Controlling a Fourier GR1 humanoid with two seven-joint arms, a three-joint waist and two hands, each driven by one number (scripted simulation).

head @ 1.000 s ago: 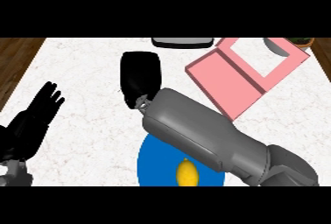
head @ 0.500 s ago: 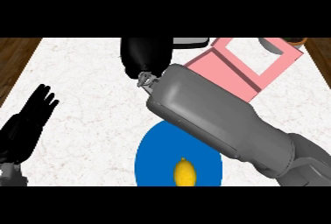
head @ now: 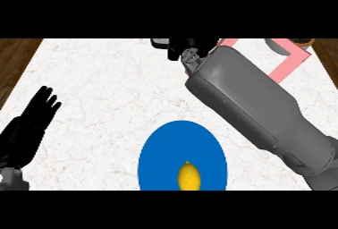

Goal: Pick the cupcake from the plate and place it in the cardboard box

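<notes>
The small yellow oval [head: 189,176], smooth and pointed at its far end, is a lemon, not the cupcake; it lies on the near half of the round blue plate [head: 165,147], at the view's lower edge. Left of the plate the left hand [head: 30,127] rests with straight, spread fingers, holding nothing. Beyond the plate, far across the white marble counter [head: 105,76], the right hand [head: 187,48] sits by the pink box [head: 288,67]; its grip cannot be told.
</notes>
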